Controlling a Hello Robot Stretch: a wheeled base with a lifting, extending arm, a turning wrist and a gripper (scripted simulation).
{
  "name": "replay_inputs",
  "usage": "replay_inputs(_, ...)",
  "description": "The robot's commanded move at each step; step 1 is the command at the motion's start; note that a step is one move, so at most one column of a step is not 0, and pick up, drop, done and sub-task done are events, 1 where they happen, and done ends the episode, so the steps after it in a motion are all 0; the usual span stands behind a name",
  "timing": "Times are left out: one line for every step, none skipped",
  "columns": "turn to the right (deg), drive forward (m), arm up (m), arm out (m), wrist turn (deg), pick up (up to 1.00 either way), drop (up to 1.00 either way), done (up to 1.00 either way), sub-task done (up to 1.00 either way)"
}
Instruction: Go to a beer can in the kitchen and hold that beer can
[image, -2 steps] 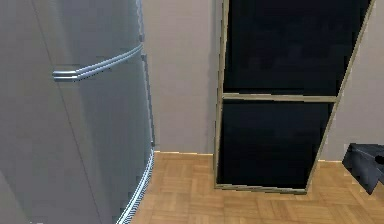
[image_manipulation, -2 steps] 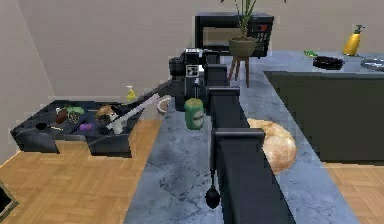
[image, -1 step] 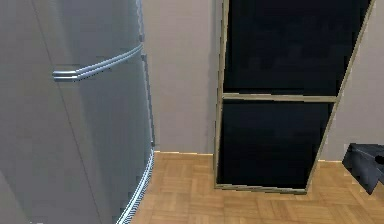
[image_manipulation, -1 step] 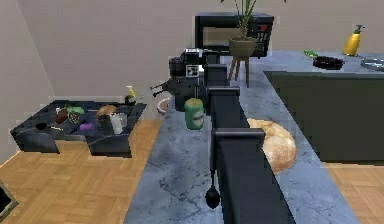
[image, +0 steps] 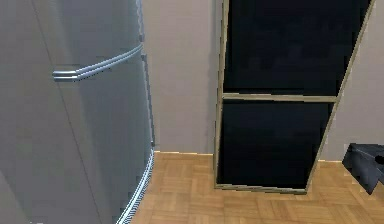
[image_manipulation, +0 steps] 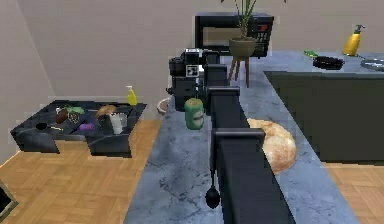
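I'm aligning the gripper (image_manipulation: 186, 78) with the beer can (image_manipulation: 194, 112) at its six o'clock on the worktop (image_manipulation: 168, 172) (avoiding the loaf (image_manipulation: 272, 148) at four o'clock). I'm unable to tell whether it's holding anything.

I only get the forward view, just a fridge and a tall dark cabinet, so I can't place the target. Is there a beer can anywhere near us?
Observer: Yes, in the arm side view a green can stands on a blue-grey countertop.
Operator: Where is the arm relative to it?
Observer: The arm stretches out over that countertop, with the can just left of it in the picture.
Operator: Anything nearby to bump?
Observer: A bread loaf lies on the countertop on the arm's other side.
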Motion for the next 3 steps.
replay_inputs(0.0, 0.00, 0.00, 0.00, 12.0, 0.00, 0.00, 0.00, 0.00)
replay_inputs(0.0, 0.00, -0.14, 0.00, 0.0, 0.00, 0.00, 0.00, 0.00)
replay_inputs(0.0, 0.00, 0.00, 0.00, 0.0, 1.00, 0.00, 0.00, 0.00)
